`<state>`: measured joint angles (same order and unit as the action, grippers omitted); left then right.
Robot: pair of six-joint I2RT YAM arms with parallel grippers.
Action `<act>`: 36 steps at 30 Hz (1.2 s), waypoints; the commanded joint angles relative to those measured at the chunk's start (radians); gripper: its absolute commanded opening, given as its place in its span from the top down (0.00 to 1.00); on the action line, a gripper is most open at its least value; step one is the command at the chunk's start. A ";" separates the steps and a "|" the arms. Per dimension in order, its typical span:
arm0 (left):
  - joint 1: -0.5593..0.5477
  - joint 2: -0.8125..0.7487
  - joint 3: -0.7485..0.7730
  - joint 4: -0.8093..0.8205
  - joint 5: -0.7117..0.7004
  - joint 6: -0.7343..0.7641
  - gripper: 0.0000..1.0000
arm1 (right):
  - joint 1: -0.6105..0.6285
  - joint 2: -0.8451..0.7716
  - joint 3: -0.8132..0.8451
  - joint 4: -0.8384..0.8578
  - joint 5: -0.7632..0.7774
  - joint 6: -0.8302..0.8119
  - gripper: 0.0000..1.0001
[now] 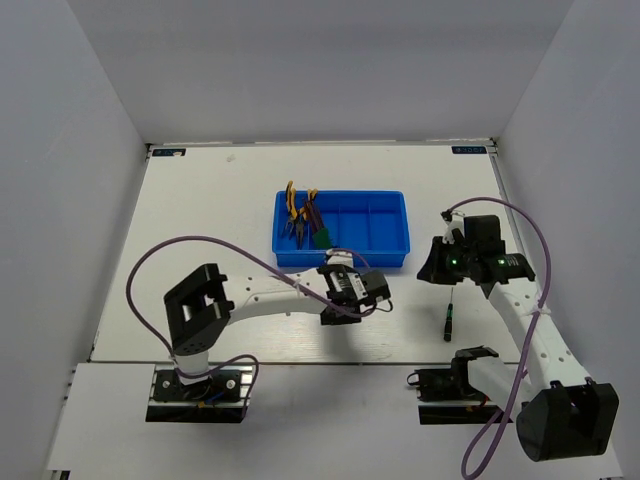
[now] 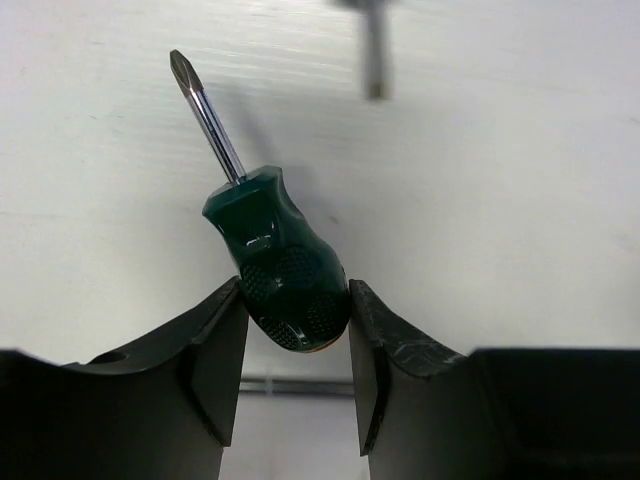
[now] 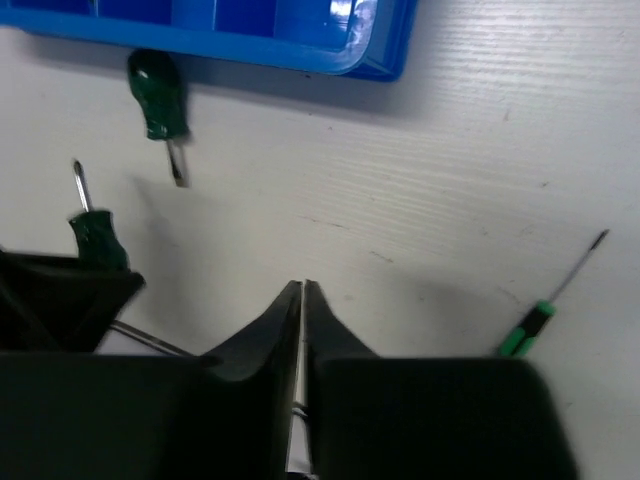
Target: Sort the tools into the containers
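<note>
So nearest, the thin black screwdriver [image 1: 449, 322] lies loose on the bench [image 1: 200, 200] by the right arm. The right end effector [image 3: 302, 292] is closed, fingers pressed together on nothing. The left end effector [image 2: 297, 315] is gripping 1 stubby green screwdriver [image 2: 280, 270] by the handle. The other green screwdriver [image 3: 158, 100] lies just outside the blue tray [image 1: 390, 258]. 2 pliers [image 1: 296, 212] sit in the tray's left end.

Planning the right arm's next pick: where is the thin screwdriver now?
In the top view, the thin screwdriver lies on the table's right side, nearer the arms than the blue tray's right corner, just left of the right arm.
</note>
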<state>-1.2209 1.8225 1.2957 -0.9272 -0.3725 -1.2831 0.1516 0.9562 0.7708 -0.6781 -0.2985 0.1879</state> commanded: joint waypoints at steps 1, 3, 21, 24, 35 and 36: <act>-0.029 -0.108 0.129 -0.071 -0.101 0.077 1.00 | -0.014 -0.017 -0.002 0.017 -0.063 -0.008 0.98; -0.029 -0.132 0.184 -0.093 -0.123 0.102 1.00 | -0.018 -0.022 -0.005 0.020 -0.071 -0.011 0.99; 0.196 0.337 0.889 -0.059 -0.232 0.637 1.00 | -0.061 -0.069 -0.033 0.045 -0.080 -0.016 0.68; 0.265 0.368 0.854 0.000 -0.157 0.662 1.00 | -0.070 -0.094 -0.048 0.054 -0.077 -0.013 0.68; 0.403 0.475 0.867 0.064 0.072 0.763 0.84 | -0.099 -0.105 -0.073 0.077 -0.109 -0.010 0.52; 0.412 0.475 0.841 0.073 0.082 0.763 0.81 | -0.101 -0.102 -0.073 0.075 -0.110 -0.010 0.48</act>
<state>-0.7944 2.2986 2.1208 -0.8810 -0.3698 -0.5568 0.0620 0.8604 0.7044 -0.6373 -0.3790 0.1814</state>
